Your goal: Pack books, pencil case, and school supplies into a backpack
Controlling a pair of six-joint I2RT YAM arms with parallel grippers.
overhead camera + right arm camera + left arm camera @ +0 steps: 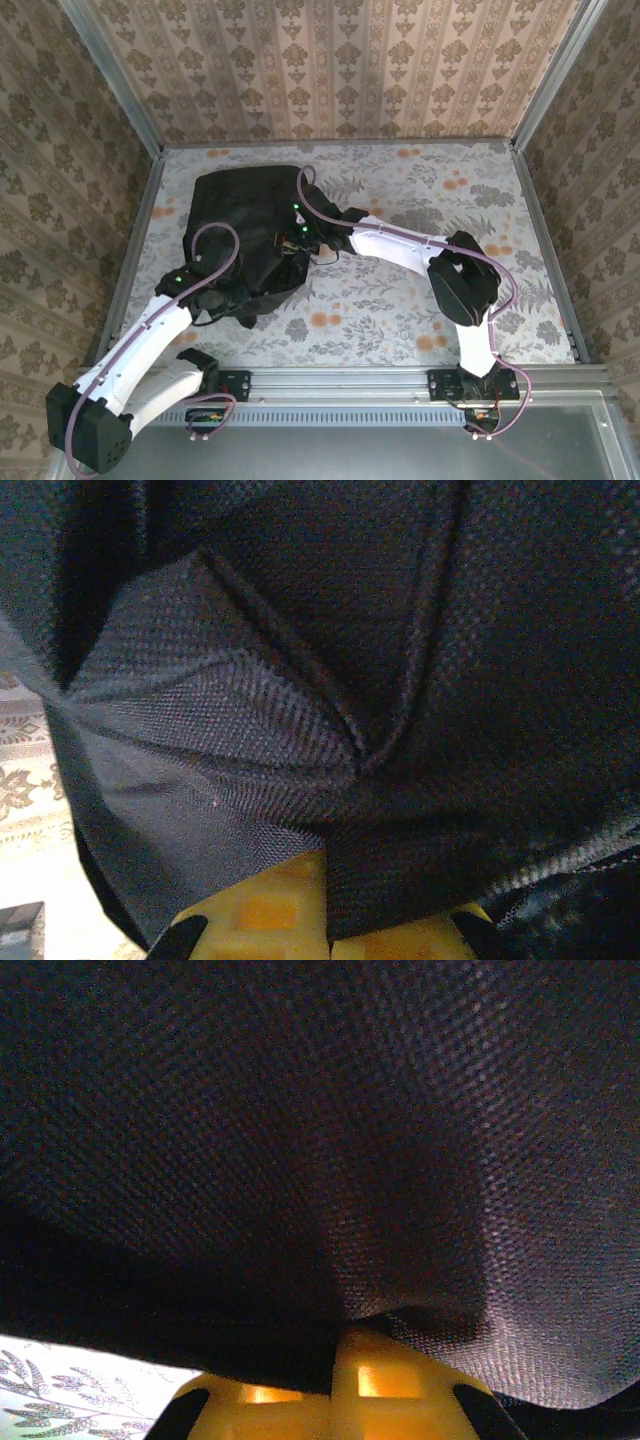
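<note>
The backpack [245,205], large, black and soft, lies slumped on the left half of the table. My left gripper [238,292] is at its near left edge. In the left wrist view the yellow jaws [340,1345] are shut on a fold of the backpack's black woven fabric [320,1140]. My right gripper [292,248] reaches in from the right at the right side of the backpack. Its yellow jaws [328,865] are shut on a strip of the backpack's fabric [300,680], which puckers toward the pinch. The books, pencil case and school supplies are hidden.
A floral cloth covers the table [400,300], with open room to the right of the backpack. Metal rails [540,240] border the table's sides and back, and patterned walls stand behind them. A small dark grey corner [20,922] sits at the lower left of the right wrist view.
</note>
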